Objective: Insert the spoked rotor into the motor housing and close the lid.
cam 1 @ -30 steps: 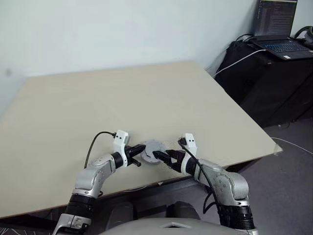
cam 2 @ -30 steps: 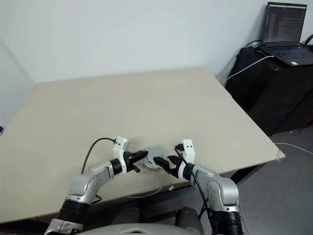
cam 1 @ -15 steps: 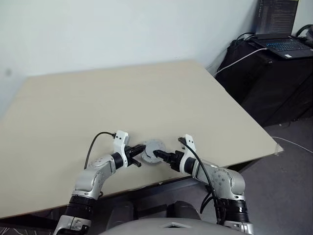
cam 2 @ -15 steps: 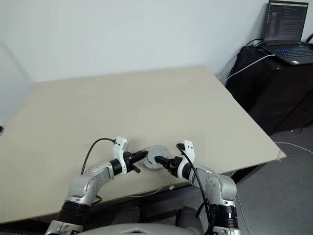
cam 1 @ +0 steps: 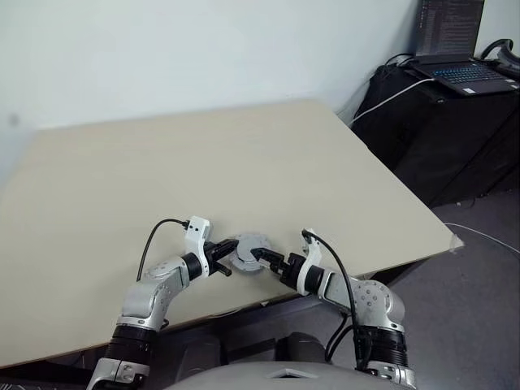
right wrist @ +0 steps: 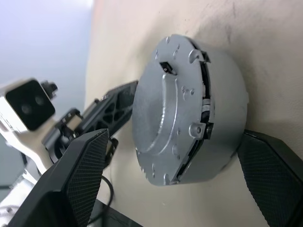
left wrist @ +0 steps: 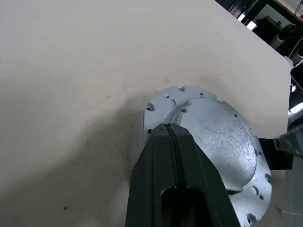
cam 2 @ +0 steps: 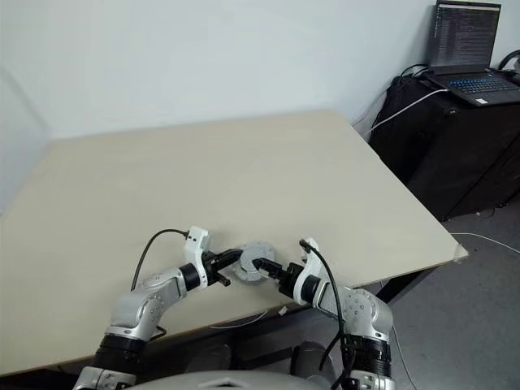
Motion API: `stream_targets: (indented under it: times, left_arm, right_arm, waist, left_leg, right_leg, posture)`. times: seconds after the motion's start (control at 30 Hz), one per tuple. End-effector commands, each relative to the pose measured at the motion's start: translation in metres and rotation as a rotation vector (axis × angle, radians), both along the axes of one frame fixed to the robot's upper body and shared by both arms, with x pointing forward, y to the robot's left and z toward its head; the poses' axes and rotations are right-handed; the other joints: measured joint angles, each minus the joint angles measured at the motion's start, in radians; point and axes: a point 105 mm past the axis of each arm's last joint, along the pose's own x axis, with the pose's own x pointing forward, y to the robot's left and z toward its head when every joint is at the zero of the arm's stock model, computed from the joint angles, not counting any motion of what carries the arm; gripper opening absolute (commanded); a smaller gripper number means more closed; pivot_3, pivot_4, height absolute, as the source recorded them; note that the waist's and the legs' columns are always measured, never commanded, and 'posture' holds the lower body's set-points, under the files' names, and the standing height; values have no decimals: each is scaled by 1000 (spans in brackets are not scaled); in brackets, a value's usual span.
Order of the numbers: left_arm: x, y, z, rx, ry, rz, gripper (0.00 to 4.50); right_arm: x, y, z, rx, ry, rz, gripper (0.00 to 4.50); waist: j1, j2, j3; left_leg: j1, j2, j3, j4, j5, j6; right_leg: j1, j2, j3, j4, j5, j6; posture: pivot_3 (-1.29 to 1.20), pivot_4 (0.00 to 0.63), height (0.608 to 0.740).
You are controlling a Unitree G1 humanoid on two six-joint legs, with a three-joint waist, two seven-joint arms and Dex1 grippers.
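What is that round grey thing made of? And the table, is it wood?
The lid looks like bare metal: silver-grey, dull shine, covered in fine scratches, with small drilled holes near its rim. The table has a pale beige, matte top with no visible grain, so it might be painted or laminated board rather than plain wood; the pictures leave that open.

A wide tan table (cam 1: 203, 162) lies bare across its far, left and right parts. At the near edge, the lid (cam 1: 248, 248) sits closed on the housing (right wrist: 222, 118), hemmed by the shut left gripper (cam 1: 230, 258) and the spread right gripper (cam 1: 258, 257).
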Motion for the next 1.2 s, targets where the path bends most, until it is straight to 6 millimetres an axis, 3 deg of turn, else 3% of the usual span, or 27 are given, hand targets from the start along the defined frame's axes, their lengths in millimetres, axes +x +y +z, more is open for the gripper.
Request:
stream_targets:
  times: [0.03,0.17,0.33,0.73,0.83,1.0,1.2]
  left_arm:
    - [-7,-10,-3,-9,18,-40,0]
    - [-7,-10,-3,-8,17,-38,0]
    - [-8,-9,-3,-6,19,-37,0]
    - [-8,-12,-4,-12,19,-34,0]
    - [-8,-11,-4,-11,20,-32,0]
    - [-8,-11,-4,-12,19,-31,0]
    - [-8,-11,-4,-16,19,-28,0]
  right_arm:
    - [12,19,6,41,-2,-24,4461]
    - [4,27,11,93,11,24,4461]
    - [-9,42,34,181,-29,136,4461]
    - [15,29,23,118,-8,-13,4461]
    - [14,26,25,126,-16,-16,3861]
    - [8,24,27,129,-20,-4,2274]
    - [1,24,26,127,-8,12,2103]
  waist:
    - [-1,0,0]
    - [-2,0,0]
    - [-1,2,1]
    - [3,3,2]
    - [4,4,4]
    - [5,7,5]
    - [6,6,5]
  left_leg:
    - [0,0,0,0,0,0]
    - [1,0,0,0,0,0]
    - [1,0,-1,-2,0,0]
    - [-1,-1,-1,-2,-1,-1]
    - [-1,-1,-1,-2,-1,-1]
    - [-2,-1,-1,-2,-1,-1]
    - [-5,-3,-2,-2,-1,0]
  right_leg:
    - [0,0,0,0,0,0]
    - [0,-2,0,0,0,0]
    - [-1,-2,0,0,0,0]
    - [-2,0,0,-2,0,0]
    - [-2,-1,-1,-2,0,0]
    - [-3,-1,-1,-2,0,0]
    - [-3,-1,-1,-3,-1,0]
  posture:
    - [0,0,740]
    - [0,0,740]
    - [0,0,740]
    - [0,0,740]
    - [0,0,740]
    - [0,0,740]
    - [0,0,740]
